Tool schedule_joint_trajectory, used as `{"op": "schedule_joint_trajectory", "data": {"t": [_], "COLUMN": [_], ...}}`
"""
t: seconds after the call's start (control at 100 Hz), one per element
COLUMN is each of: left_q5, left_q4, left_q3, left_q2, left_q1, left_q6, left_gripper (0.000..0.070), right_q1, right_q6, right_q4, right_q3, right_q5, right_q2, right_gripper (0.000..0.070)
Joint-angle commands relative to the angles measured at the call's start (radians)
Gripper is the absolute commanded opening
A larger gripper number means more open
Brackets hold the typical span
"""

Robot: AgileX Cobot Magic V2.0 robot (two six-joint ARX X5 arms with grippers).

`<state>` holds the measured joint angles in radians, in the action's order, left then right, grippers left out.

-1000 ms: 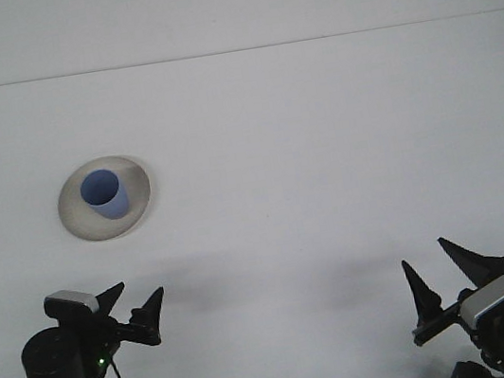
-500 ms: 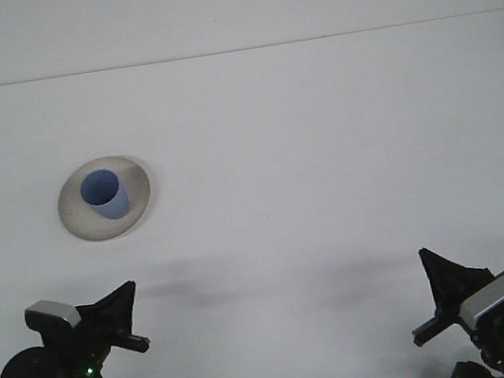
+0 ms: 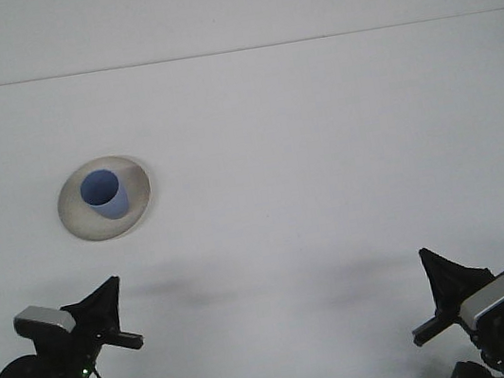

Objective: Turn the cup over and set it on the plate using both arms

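A blue cup point(image 3: 102, 195) stands upright, mouth up, on a round off-white plate point(image 3: 81, 221) at the left of the white table. My left gripper point(image 3: 112, 284) sits low at the front left, well short of the plate, fingers closed together and holding nothing. At the front right my right gripper point(image 3: 425, 255) is also shut and empty, far from the cup. Both point away from me over the table.
The white tabletop point(image 3: 324, 158) runs to a far edge near the top of the view, with a pale wall behind it. Cables trail from the left arm's base at the bottom left.
Both grippers have gone from open to shut with nothing in them. The left gripper has drawn back a little, up and to the left. Cup and plate have not moved.
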<state>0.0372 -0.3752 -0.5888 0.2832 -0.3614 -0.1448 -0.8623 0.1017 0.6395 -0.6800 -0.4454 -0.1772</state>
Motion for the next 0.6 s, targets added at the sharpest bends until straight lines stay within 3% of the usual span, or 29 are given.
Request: {"op": "schedule_joint_trajectory", "data": {"t": [0.0, 0.25, 0.59], "left_q5": [0.021, 0.072, 0.076], "left_q4": [0.051, 0.271, 0.345], "left_q3": [0.051, 0.407, 0.560], "left_q2": [-0.039, -0.211, -0.280], "left_q1": [0.048, 0.235, 0.302], "left_q6": [0.140, 0.227, 0.157], "left_gripper": [0.0014, 0.0014, 0.0014], "right_q1": [-0.008, -0.008, -0.008], "right_q6": [0.000, 0.000, 0.001], "right_q4": [-0.011, -0.011, -0.011], "right_q3": [-0.006, -0.006, -0.006], "right_q5": [0.000, 0.000, 0.000], "right_q2": [-0.001, -0.001, 0.000], "right_gripper": [0.0007, 0.0007, 0.0007]}}
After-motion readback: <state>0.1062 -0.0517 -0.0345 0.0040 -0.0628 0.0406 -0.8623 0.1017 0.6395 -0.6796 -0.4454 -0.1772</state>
